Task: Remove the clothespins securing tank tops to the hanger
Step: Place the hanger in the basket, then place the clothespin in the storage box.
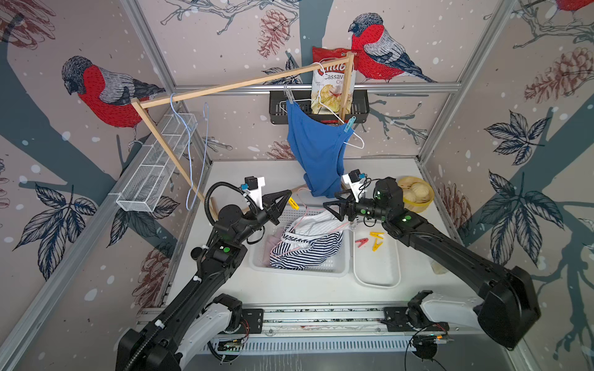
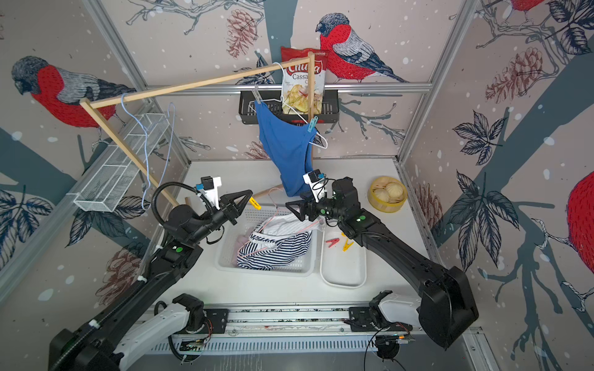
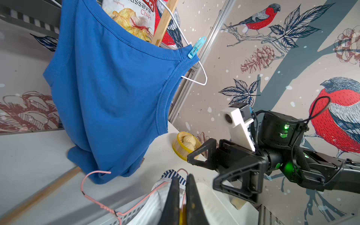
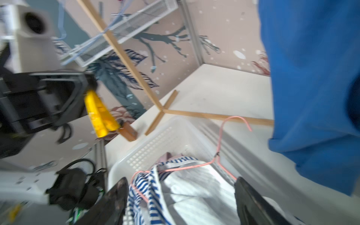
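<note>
Clamped shut, the left gripper's (image 1: 287, 199) jaws are pinching a yellow clothespin (image 4: 99, 115) by one end. It is hanging in the air above the far left corner of the white basket (image 1: 299, 272). The right wrist view is showing that pin whole, sticking out past the fingertips. The left wrist view is catching only a yellow sliver between the two closed fingers (image 3: 175, 200).

The right gripper (image 4: 181, 202) is standing wide open and gripping nothing. Its fingers (image 4: 115, 200) are in the air, well above the striped tank top (image 1: 308, 250), which is lying bunched in the basket with a pink hanger (image 3: 93, 173) threaded through it. The fingertips are not touching the cloth.

A pale mauve top (image 1: 271, 241) is peeking out under the striped one, and only the top views are showing it clearly.

The blue tank top (image 1: 316, 151) is hanging from a white hanger (image 1: 356, 143) on the wooden rack (image 1: 225, 86). A light-blue clothespin (image 3: 196, 47) is pinning one strap, seen sharply in the left wrist view. A grey clothespin (image 1: 289, 94) is pinning the other strap, visible in both top views only.

Both top views are also showing the white tray (image 1: 377, 284) beside the basket. A red clothespin (image 1: 361, 241) and two loose yellow pins (image 1: 376, 245) are lying at its far end, partly under the right arm.
</note>
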